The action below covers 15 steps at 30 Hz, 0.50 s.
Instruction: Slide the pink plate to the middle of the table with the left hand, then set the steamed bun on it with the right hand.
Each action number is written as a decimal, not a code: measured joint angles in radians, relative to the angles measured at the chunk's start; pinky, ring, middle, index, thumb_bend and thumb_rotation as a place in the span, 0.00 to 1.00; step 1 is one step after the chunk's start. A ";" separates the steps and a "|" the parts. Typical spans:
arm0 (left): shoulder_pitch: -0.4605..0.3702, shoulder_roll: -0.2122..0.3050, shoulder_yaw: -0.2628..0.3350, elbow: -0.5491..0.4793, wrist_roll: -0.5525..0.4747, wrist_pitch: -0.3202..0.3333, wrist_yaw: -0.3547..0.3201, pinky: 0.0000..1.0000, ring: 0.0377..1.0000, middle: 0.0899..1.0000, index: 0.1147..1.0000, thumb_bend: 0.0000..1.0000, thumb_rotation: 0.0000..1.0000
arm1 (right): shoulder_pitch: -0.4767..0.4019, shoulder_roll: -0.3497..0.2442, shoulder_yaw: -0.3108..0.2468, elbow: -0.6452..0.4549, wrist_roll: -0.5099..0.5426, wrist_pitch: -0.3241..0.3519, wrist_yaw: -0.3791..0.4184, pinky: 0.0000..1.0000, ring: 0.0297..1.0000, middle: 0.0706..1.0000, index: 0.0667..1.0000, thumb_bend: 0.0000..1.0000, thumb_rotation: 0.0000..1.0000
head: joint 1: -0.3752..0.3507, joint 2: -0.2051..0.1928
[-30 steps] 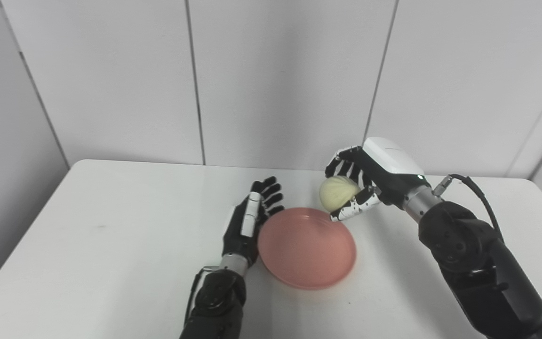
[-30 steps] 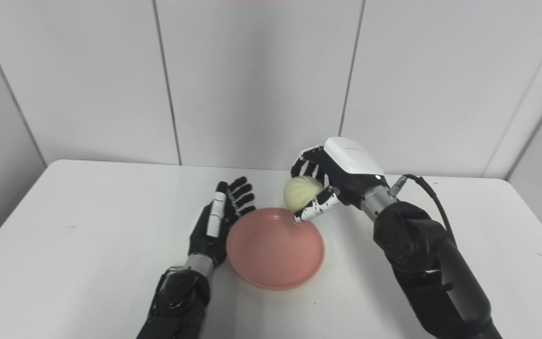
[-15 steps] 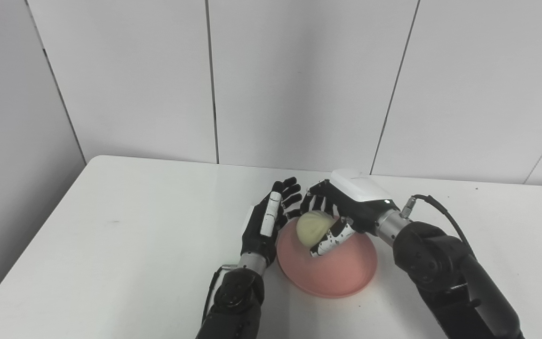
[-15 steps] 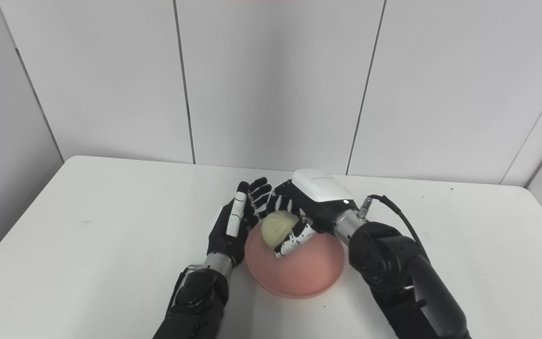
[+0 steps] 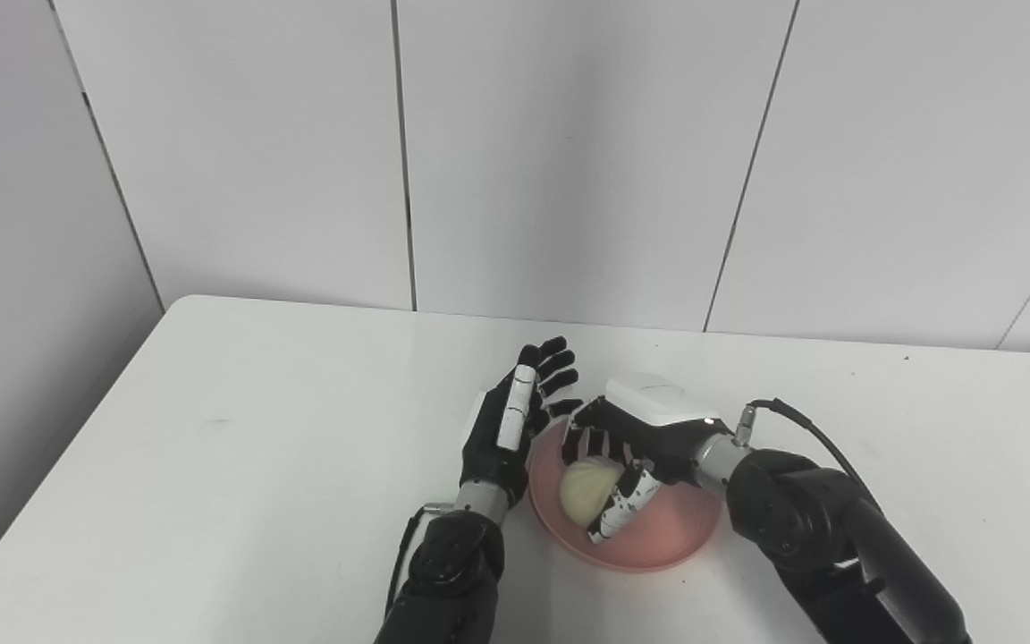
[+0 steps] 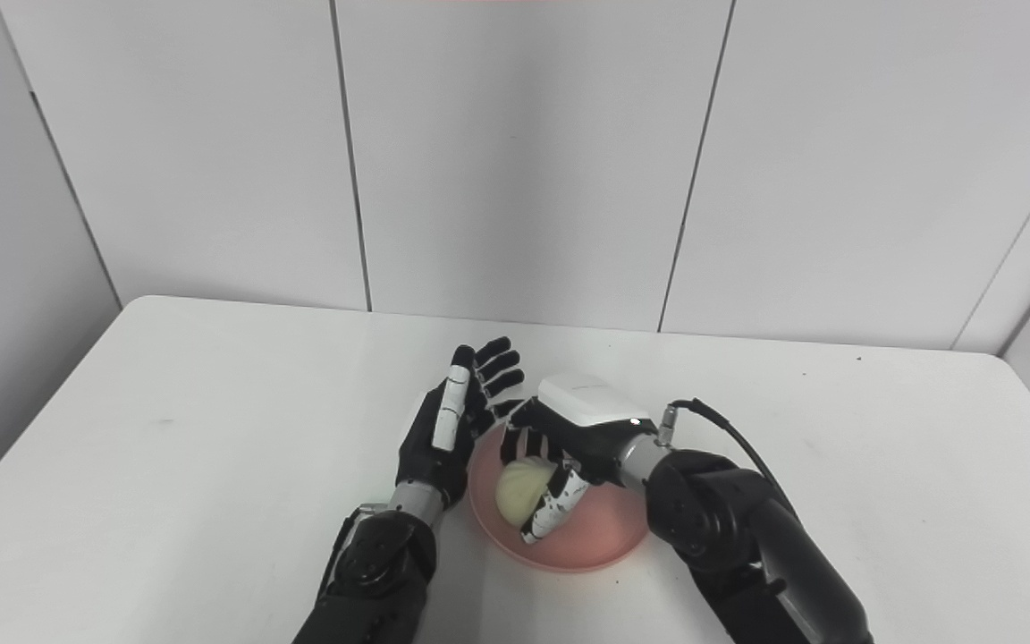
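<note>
Nearest me, both of my dark forearms rise from the bottom edge, the left one just left of centre, the right one thicker and angled in from the lower right with a cable looping off its wrist. Just beyond them I see the pink plate flat on the white table, about mid-table and slightly toward my side. My right hand is low over the plate's left half, its white back facing up. Its fingers are curled around the steamed bun, one speckled finger across the bun's near right side and the dark ones over its far side, so the hand is clamped on it. The bun is pale, rounded and inside the plate's rim; whether its underside touches the plate I cannot tell. My left hand stands edge-on just beside the plate's left rim, palm turned toward the plate. Its fingers are straight and spread, pointing away from me, holding nothing; contact with the rim is unclear. Farther back the table runs bare to grey wall panels.
</note>
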 measured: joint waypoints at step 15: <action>0.002 0.000 0.012 -0.001 -0.013 0.000 -0.015 0.74 0.86 0.83 0.74 0.81 0.87 | -0.009 -0.016 0.027 -0.042 -0.122 0.071 0.153 0.61 0.72 0.78 0.65 0.96 0.21 | -0.009 0.002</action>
